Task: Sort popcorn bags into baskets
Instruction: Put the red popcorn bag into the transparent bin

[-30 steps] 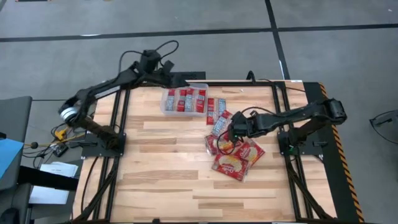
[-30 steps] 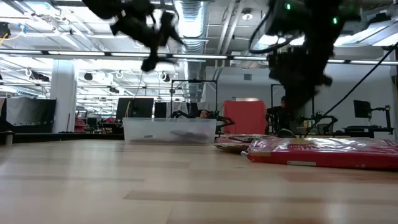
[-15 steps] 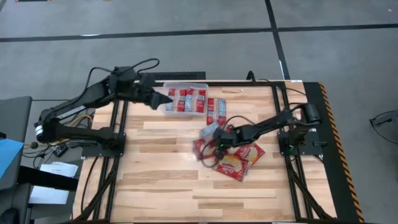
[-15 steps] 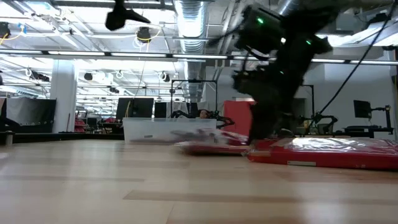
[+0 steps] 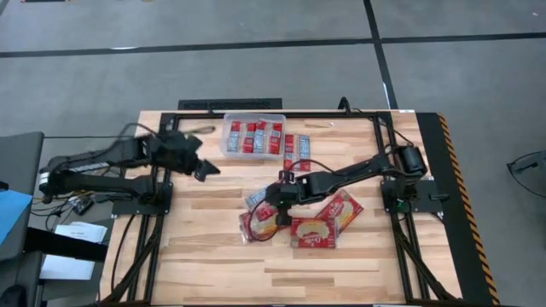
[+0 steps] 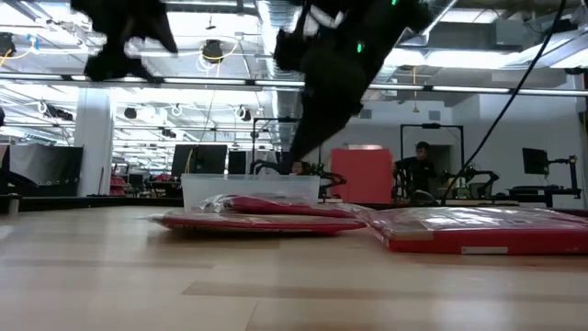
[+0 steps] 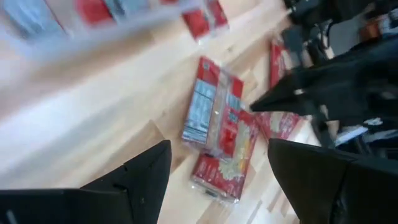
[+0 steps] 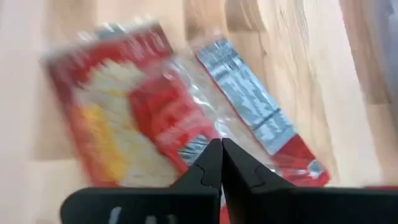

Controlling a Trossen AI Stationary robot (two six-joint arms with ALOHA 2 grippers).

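Observation:
The clear tub [image 5: 229,152] at the table's far edge holds several small red packets [image 5: 253,136]; two more [image 5: 294,147] lie beside it. A small packet [image 5: 256,199] and a large one [image 5: 257,223] lie flat near the table's middle, also seen in the right wrist view as small packet [image 8: 255,112] and large packet [image 8: 106,118]. Two large packets [image 5: 328,220] lie to their right. My right gripper [image 5: 278,201] is shut over the two middle packets; the low view shows my right gripper [image 6: 296,161] clear above them. My left gripper [image 5: 201,165] hangs open and empty at the table's left.
The near half of the wooden table [image 5: 256,264] has free room. Black frame rails [image 5: 162,205] run along the left and right sides. Cables trail behind the right arm [image 5: 358,170]. A person [image 6: 423,170] stands in the room beyond the table.
My right gripper has swept from the pile toward the table's left and slightly near, staying shut; a small packet and a large one slid along with it to the table's middle. My left gripper has drawn back from over the tub toward the table's left and near side.

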